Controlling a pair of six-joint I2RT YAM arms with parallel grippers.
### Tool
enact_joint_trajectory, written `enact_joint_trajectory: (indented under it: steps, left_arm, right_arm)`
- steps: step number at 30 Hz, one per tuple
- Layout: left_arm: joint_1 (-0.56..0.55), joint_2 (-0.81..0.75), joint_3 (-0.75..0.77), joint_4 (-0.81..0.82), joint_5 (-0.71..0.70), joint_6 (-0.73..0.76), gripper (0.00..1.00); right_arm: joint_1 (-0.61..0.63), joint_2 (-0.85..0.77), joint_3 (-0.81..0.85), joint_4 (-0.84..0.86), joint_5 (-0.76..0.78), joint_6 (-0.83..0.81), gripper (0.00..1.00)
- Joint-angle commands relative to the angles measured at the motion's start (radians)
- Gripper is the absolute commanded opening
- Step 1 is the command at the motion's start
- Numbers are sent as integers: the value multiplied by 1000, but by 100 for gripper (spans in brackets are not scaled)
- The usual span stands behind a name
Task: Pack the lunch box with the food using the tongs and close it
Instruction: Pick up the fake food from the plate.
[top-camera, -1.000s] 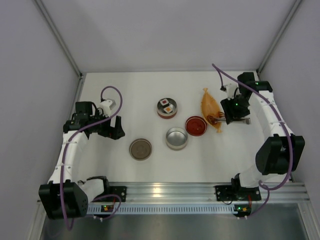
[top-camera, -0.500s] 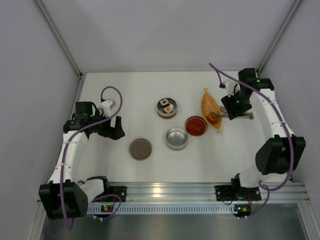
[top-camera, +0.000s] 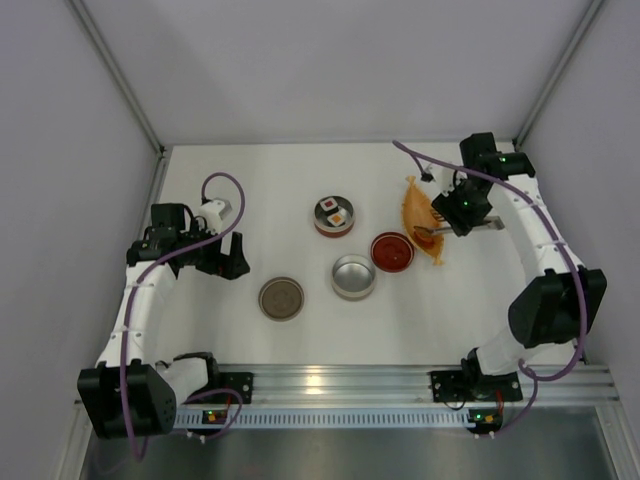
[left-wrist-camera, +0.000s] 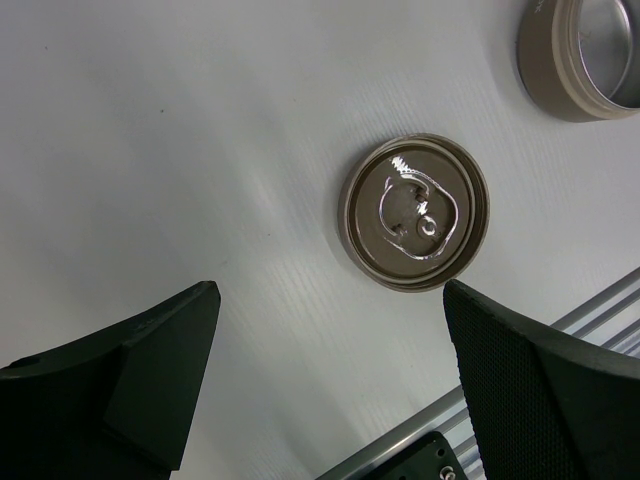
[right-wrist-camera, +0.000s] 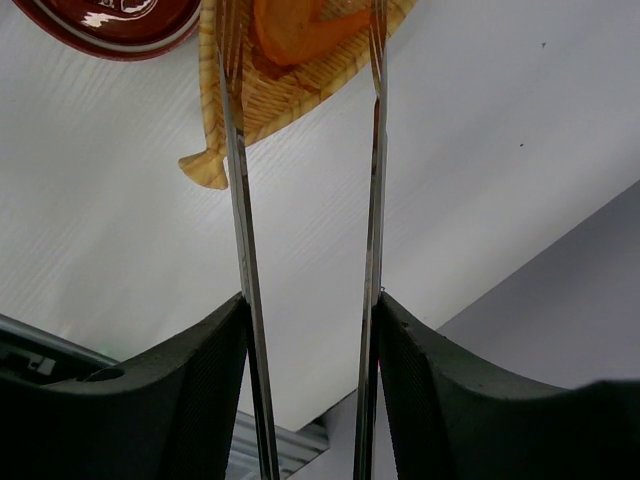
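My right gripper (top-camera: 452, 214) (right-wrist-camera: 310, 300) holds the tongs (right-wrist-camera: 236, 150) half open, one silver arm against each finger. The tongs (top-camera: 428, 233) reach over the orange boat-shaped tray (top-camera: 418, 208), and their tips straddle an orange chunk of food (right-wrist-camera: 298, 26) lying in the tray (right-wrist-camera: 268, 92). A round tin of the lunch box (top-camera: 334, 228) holds a white block with a dark and red top (top-camera: 328, 209) and an orange piece. An empty silver tin (top-camera: 353, 276) (left-wrist-camera: 590, 50) and a brownish lid (top-camera: 281, 298) (left-wrist-camera: 415, 212) lie nearer. My left gripper (top-camera: 226, 262) (left-wrist-camera: 330, 300) hangs open, left of the lid.
A red round dish (top-camera: 391, 251) (right-wrist-camera: 110, 20) sits just left of the tray's near end. The side wall (right-wrist-camera: 580, 300) is close on the right of my right arm. An aluminium rail (top-camera: 330, 380) runs along the near edge.
My right wrist has shifted a little left and toward the back and turned, bringing the tongs further over the tray. The left arm has not moved.
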Motion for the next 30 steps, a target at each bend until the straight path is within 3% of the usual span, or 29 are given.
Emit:
enact_joint_trajectory:
  steps: [1, 30]
  left_arm:
    - [4, -9, 3, 14, 14, 20, 98]
    - [3, 2, -4, 20, 8, 9, 98]
  right_arm:
    - [22, 33, 72, -22, 11, -57, 51]
    - [30, 185, 150, -103, -12, -83, 46]
